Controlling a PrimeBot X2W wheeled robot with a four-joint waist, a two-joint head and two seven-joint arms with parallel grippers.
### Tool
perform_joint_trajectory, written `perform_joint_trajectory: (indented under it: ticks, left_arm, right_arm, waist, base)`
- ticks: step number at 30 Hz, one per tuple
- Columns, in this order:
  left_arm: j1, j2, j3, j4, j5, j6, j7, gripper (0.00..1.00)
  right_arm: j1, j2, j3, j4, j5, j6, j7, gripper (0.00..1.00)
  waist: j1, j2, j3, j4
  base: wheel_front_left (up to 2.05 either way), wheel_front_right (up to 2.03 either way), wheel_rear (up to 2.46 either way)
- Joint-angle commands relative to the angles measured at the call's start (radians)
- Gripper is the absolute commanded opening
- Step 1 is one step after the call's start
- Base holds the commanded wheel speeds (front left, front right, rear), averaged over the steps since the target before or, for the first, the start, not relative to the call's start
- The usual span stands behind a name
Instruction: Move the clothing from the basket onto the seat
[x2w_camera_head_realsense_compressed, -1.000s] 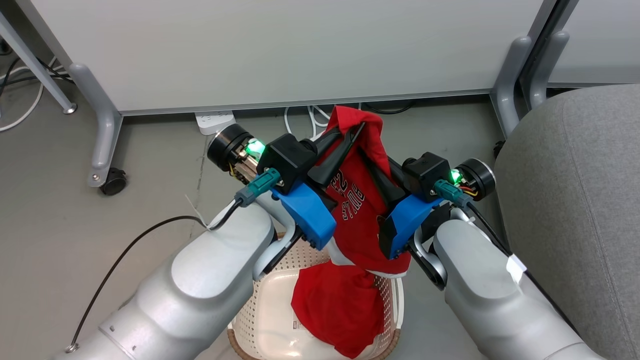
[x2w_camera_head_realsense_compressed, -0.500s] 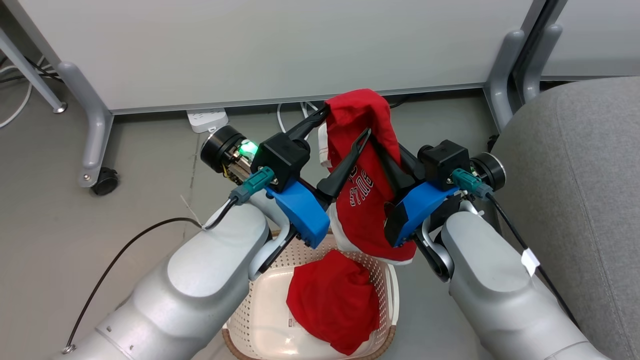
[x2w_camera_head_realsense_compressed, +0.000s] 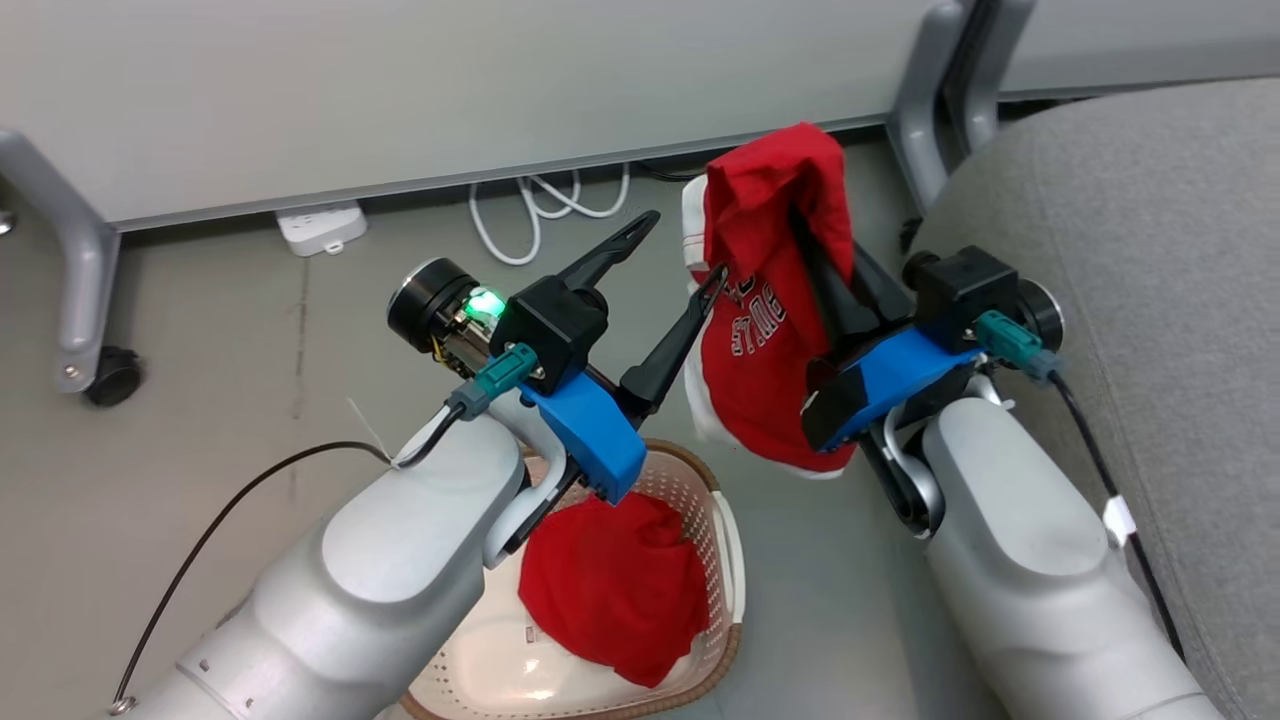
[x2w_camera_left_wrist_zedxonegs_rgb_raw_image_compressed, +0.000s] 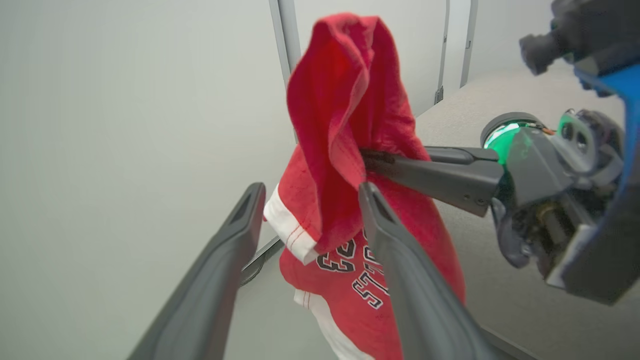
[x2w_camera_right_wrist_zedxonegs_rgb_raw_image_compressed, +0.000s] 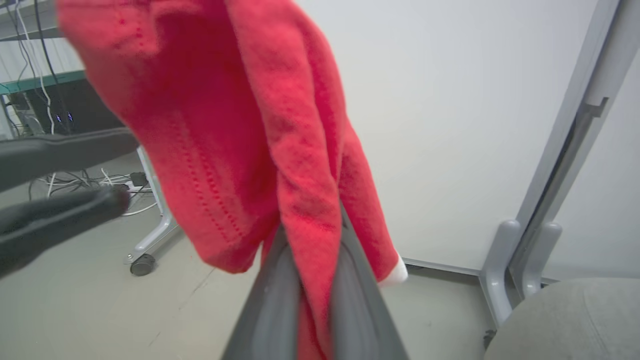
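Here the right gripper (x2w_camera_head_realsense_compressed: 802, 228) has its jaws clamped on one red garment (x2w_camera_head_realsense_compressed: 760, 335), which hangs in the air between the basket (x2w_camera_head_realsense_compressed: 722, 520) and the seat (x2w_camera_head_realsense_compressed: 1150, 250). The left gripper (x2w_camera_head_realsense_compressed: 684, 244) holds nothing, its jaws spread wide just beside that cloth. The other red garment (x2w_camera_head_realsense_compressed: 610, 585) lies in the basket.

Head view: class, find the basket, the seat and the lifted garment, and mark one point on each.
basket (x2w_camera_head_realsense_compressed: 713, 530): head view, on its perforated right wall.
seat (x2w_camera_head_realsense_compressed: 1150, 200): head view, on its grey upholstered top.
lifted garment (x2w_camera_head_realsense_compressed: 750, 400): head view, on the red fabric below the lettering.
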Motion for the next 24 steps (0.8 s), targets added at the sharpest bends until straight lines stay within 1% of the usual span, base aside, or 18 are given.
perform_joint_trajectory:
  ticks: [1, 15, 24]
  left_arm:
    - [0.009, 0.005, -0.001, -0.004, 0.004, -0.001, -0.005, 1.0]
    - [-0.011, 0.02, -0.031, -0.046, 0.021, 0.001, 0.019, 1.0]
    - [-0.01, 0.019, -0.056, -0.066, 0.026, -0.001, 0.034, 1.0]
  right_arm:
    - [0.017, -0.001, -0.014, -0.015, -0.002, -0.001, 0.0, 0.0]
    - [0.083, 0.0, -0.202, -0.18, -0.026, -0.001, 0.0, 0.0]
    - [0.162, 0.0, -0.313, -0.275, -0.052, -0.001, 0.0, 0.0]
  waist:
    - [0.0, -0.0001, 0.014, -0.027]
    - [0.0, -0.0001, 0.081, -0.204]
    - [0.0, -0.0001, 0.108, -0.288]
  base:
    - [0.0, 0.0, 0.0]
    - [0.0, 0.0, 0.0]
    - [0.0, 0.0, 0.0]
